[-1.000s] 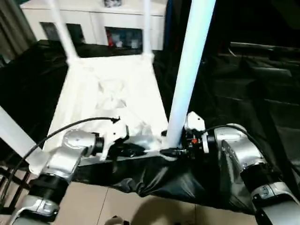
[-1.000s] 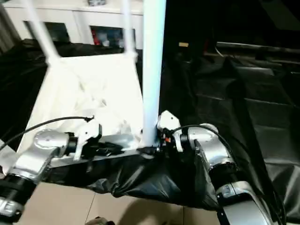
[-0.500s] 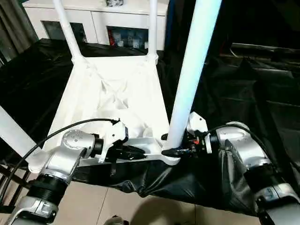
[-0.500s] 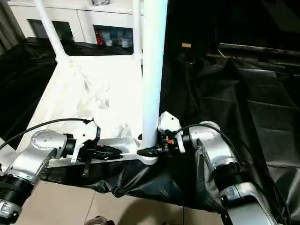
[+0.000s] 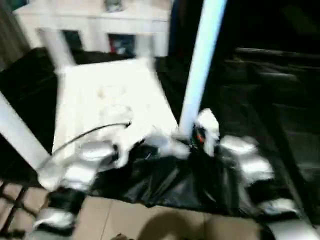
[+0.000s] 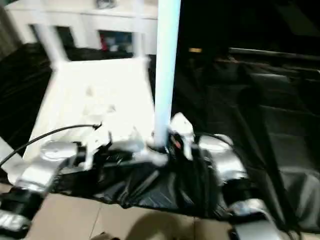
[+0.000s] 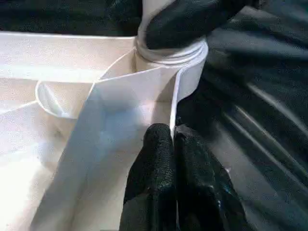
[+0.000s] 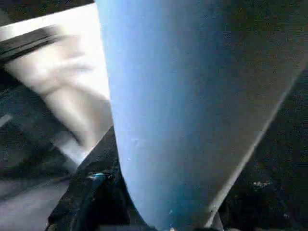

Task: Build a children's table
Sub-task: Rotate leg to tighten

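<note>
Since half a second ago my head camera has swung, so the whole scene sits lower and smears; the near edge of the tabletop seems to ride a little higher under my grippers, though I can't be sure of that through the blur

The black sheet (image 6: pixel 260 135) covers the work surface and hangs over its front edge down toward the tan floor (image 5: pixel 165 222). On it lies the white tabletop (image 5: pixel 107 102), underside up. At the back stands the white glass-door cabinet (image 6: pixel 95 25), well apart from my arms.

Four white legs stand up from the tabletop's corners. The near right leg (image 6: pixel 166 70) rises tall from the near right corner socket (image 7: pixel 168 67), just in front of my right forearm. The near left leg (image 5: pixel 17 132) leans outward at the near left corner. The far left leg (image 6: pixel 47 42) and the far right leg (image 5: pixel 144 45) stand at the back corners, both blurred.

My right gripper (image 5: pixel 192 137) is at the base of the near right leg; its wrist view has the leg pressed close between black parts, and a black finger (image 7: pixel 187 21) wraps the tube just above the socket, so it grips that leg. My left gripper (image 7: pixel 172 144) is clenched on the tabletop's thin side rim beside that socket, one fingertip on each face of the rim
</note>
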### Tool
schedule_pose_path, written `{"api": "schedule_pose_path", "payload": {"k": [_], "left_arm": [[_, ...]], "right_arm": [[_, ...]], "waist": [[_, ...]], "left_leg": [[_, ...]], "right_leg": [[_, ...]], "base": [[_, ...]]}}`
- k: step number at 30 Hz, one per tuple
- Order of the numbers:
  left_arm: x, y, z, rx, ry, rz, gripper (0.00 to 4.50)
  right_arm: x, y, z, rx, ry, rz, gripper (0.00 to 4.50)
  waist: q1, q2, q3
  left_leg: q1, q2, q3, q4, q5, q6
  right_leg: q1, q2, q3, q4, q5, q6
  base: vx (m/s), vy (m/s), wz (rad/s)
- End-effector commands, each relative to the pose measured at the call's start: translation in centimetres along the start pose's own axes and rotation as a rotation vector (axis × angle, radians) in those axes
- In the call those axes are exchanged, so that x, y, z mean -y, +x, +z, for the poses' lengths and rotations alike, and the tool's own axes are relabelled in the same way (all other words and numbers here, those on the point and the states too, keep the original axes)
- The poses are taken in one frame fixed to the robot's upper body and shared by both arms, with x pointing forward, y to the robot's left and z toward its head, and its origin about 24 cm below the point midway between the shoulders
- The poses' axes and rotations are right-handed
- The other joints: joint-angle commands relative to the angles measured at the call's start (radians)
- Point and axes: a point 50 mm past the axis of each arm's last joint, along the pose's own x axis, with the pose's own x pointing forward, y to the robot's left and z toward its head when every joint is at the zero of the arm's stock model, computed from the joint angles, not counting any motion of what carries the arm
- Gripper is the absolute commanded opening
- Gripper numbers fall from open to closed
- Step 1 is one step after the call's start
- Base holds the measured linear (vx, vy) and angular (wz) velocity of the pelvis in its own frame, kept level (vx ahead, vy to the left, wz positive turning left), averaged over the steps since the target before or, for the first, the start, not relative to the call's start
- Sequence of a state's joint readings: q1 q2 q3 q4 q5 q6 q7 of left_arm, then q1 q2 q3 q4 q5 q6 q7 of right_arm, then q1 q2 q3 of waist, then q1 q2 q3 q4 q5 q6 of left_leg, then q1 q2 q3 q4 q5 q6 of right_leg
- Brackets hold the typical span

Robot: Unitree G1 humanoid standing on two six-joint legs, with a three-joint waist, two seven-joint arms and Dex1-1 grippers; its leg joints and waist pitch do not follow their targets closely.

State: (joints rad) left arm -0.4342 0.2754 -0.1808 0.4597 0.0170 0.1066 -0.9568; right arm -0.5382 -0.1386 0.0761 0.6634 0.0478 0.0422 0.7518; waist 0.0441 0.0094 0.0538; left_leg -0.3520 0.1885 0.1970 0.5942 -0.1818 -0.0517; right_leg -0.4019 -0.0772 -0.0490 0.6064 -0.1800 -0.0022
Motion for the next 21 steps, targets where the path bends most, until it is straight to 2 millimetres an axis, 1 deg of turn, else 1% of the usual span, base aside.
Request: {"api": "schedule_pose_path", "payload": {"k": [1, 2, 3, 4, 5, 7, 8, 9, 10, 11, 12, 13, 14, 15, 16, 17, 18, 19, 20, 21], "left_arm": [[0.2, 2.4, 2.8, 0.105, 0.006, 0.080, 0.00], [0.2, 2.6, 2.9, 0.108, 0.002, 0.084, 0.00], [0.4, 3.1, 3.2, 0.117, -0.007, 0.095, 0.00], [0.7, 3.8, 3.6, 0.125, -0.013, 0.107, 0.00], [1.2, 4.5, 3.9, 0.119, 0.012, 0.096, 0.00], [1.5, 4.9, 4.0, 0.112, 0.035, 0.085, 0.00], [1.6, 5.0, 4.0, 0.108, 0.042, 0.081, 0.00], [1.6, 5.0, 4.0, 0.108, 0.043, 0.081, 0.00], [1.6, 5.0, 4.0, 0.105, 0.051, 0.076, 0.00], [1.7, 4.9, 3.9, 0.101, 0.064, 0.066, 0.00], [1.7, 4.9, 3.9, 0.099, 0.069, 0.063, 0.00], [1.7, 4.5, 3.6, 0.088, 0.094, 0.040, 0.00], [1.7, 4.5, 3.6, 0.087, 0.095, 0.039, 0.00], [1.8, 4.3, 3.5, 0.084, 0.103, 0.023, 0.00], [1.8, 4.3, 3.5, 0.084, 0.103, 0.023, 0.00], [1.7, 3.9, 3.3, 0.079, 0.110, 0.003, 0.00], [1.7, 3.9, 3.3, 0.079, 0.110, 0.003, 0.00], [1.7, 3.4, 3.0, 0.068, 0.120, -0.028, 0.00], [1.7, 3.0, 2.7, 0.059, 0.128, -0.050, 0.00], [1.7, 2.9, 2.7, 0.058, 0.130, -0.058, 0.00]], "right_arm": [[-3.3, 2.7, -2.2, -0.084, 0.111, -0.005, 1.95], [-3.3, 2.8, -2.2, -0.086, 0.114, -0.024, 1.95], [-3.4, 3.2, -2.2, -0.093, 0.125, -0.075, 1.95], [-3.5, 3.8, -2.1, -0.097, 0.152, -0.136, 1.95], [-4.0, 4.6, -1.6, -0.071, 0.157, -0.156, 1.95], [-4.4, 5.1, -1.1, -0.048, 0.139, -0.151, 1.95], [-4.6, 5.2, -0.8, -0.033, 0.116, -0.139, 2.51], [-4.6, 5.2, -0.8, -0.032, 0.116, -0.138, 2.65], [-4.6, 5.3, -0.5, -0.015, 0.111, -0.130, 2.65], [-4.6, 5.3, -0.3, 0.000, 0.111, -0.122, 2.76], [-4.6, 5.2, -0.3, 0.003, 0.112, -0.122, 2.76], [-4.2, 4.9, -0.1, 0.015, 0.107, -0.107, 2.92], [-4.2, 4.9, -0.1, 0.016, 0.107, -0.107, 2.92], [-4.0, 4.7, -0.1, 0.018, 0.095, -0.090, 3.14], [-4.0, 4.7, -0.1, 0.018, 0.095, -0.090, 3.23], [-3.6, 4.3, -0.1, 0.019, 0.072, -0.062, 3.33], [-3.6, 4.3, -0.1, 0.019, 0.072, -0.062, 3.33], [-3.2, 3.6, -0.3, 0.006, 0.037, -0.008, 3.56], [-2.9, 3.0, -0.5, -0.008, 0.010, 0.037, 3.56], [-2.8, 2.8, -0.6, -0.013, 0.004, 0.050, 3.70]], "waist": [[-0.012, -0.002, -0.045], [-0.014, -0.002, -0.047], [-0.019, 0.000, -0.047], [-0.021, 0.002, -0.049], [-0.024, 0.005, -0.048], [-0.024, 0.005, -0.050], [-0.023, 0.007, -0.051], [-0.022, 0.006, -0.052], [-0.021, 0.007, -0.052], [-0.020, 0.007, -0.052], [-0.020, 0.007, -0.052], [-0.019, 0.007, -0.052], [-0.018, 0.007, -0.052], [-0.017, 0.008, -0.052], [-0.017, 0.007, -0.052], [-0.016, 0.008, -0.051], [-0.016, 0.008, -0.051], [-0.014, 0.006, -0.052], [-0.013, 0.007, -0.053], [-0.014, 0.007, -0.053]], "left_leg": [[0.013, 0.032, -0.042, -0.085, -0.435, -0.036], [0.015, 0.032, -0.043, -0.085, -0.439, -0.035], [0.016, 0.033, -0.043, -0.086, -0.444, -0.030], [0.015, 0.033, -0.045, -0.088, -0.447, -0.029], [0.014, 0.034, -0.045, -0.091, -0.458, -0.031], [0.017, 0.035, -0.044, -0.092, -0.473, -0.032], [0.015, 0.037, -0.043, -0.094, -0.470, -0.028], [0.014, 0.037, -0.042, -0.094, -0.468, -0.026], [0.014, 0.038, -0.040, -0.095, -0.462, -0.024], [0.014, 0.038, -0.038, -0.095, -0.458, -0.020], [0.014, 0.038, -0.038, -0.095, -0.458, -0.020], [0.014, 0.038, -0.036, -0.095, -0.451, -0.016], [0.015, 0.038, -0.035, -0.094, -0.450, -0.015], [0.014, 0.037, -0.034, -0.094, -0.446, -0.013], [0.013, 0.037, -0.033, -0.094, -0.442, -0.010], [0.014, 0.038, -0.033, -0.095, -0.438, -0.008], [0.014, 0.038, -0.033, -0.095, -0.438, -0.008], [0.012, 0.038, -0.033, -0.094, -0.428, -0.003], [0.011, 0.040, -0.031, -0.094, -0.408, 0.003], [0.006, 0.042, -0.031, -0.095, -0.394, 0.006]], "right_leg": [[0.020, -0.069, 0.025, -0.121, -0.661, -0.081], [0.020, -0.068, 0.024, -0.123, -0.653, -0.081], [0.018, -0.067, 0.023, -0.123, -0.632, -0.088], [0.021, -0.067, 0.020, -0.123, -0.607, -0.097], [0.020, -0.066, 0.019, -0.123, -0.587, -0.105], [0.020, -0.067, 0.019, -0.122, -0.557, -0.113], [0.023, -0.067, 0.021, -0.120, -0.517, -0.124], [0.023, -0.067, 0.022, -0.119, -0.499, -0.130], [0.024, -0.066, 0.024, -0.116, -0.461, -0.143], [0.024, -0.066, 0.026, -0.114, -0.437, -0.155], [0.024, -0.066, 0.026, -0.114, -0.437, -0.155], [0.024, -0.066, 0.027, -0.112, -0.425, -0.163], [0.024, -0.066, 0.027, -0.112, -0.423, -0.165], [0.024, -0.066, 0.028, -0.111, -0.420, -0.168], [0.026, -0.066, 0.028, -0.112, -0.421, -0.167], [0.025, -0.067, 0.029, -0.113, -0.421, -0.168], [0.025, -0.067, 0.029, -0.113, -0.421, -0.168], [0.030, -0.067, 0.028, -0.111, -0.414, -0.169], [0.030, -0.067, 0.030, -0.109, -0.389, -0.176], [0.034, -0.067, 0.029, -0.105, -0.368, -0.185]], "base": [[0.000, 0.000, 0.00], [0.000, 0.000, 0.00], [0.000, 0.000, 0.00], [0.000, 0.000, 0.00], [0.000, 0.000, 0.00], [0.000, 0.000, 0.00], [0.000, 0.000, 0.00], [0.000, 0.000, 0.00], [0.000, 0.000, 0.00], [0.000, 0.000, 0.00], [0.000, 0.000, 0.00], [0.000, 0.000, 0.00], [0.000, 0.000, 0.00], [0.000, 0.000, 0.00], [0.000, 0.000, 0.00], [0.000, 0.000, 0.00], [0.000, 0.000, 0.00], [0.000, 0.000, 0.00], [0.000, 0.000, 0.00], [0.000, 0.000, 0.00]]}}
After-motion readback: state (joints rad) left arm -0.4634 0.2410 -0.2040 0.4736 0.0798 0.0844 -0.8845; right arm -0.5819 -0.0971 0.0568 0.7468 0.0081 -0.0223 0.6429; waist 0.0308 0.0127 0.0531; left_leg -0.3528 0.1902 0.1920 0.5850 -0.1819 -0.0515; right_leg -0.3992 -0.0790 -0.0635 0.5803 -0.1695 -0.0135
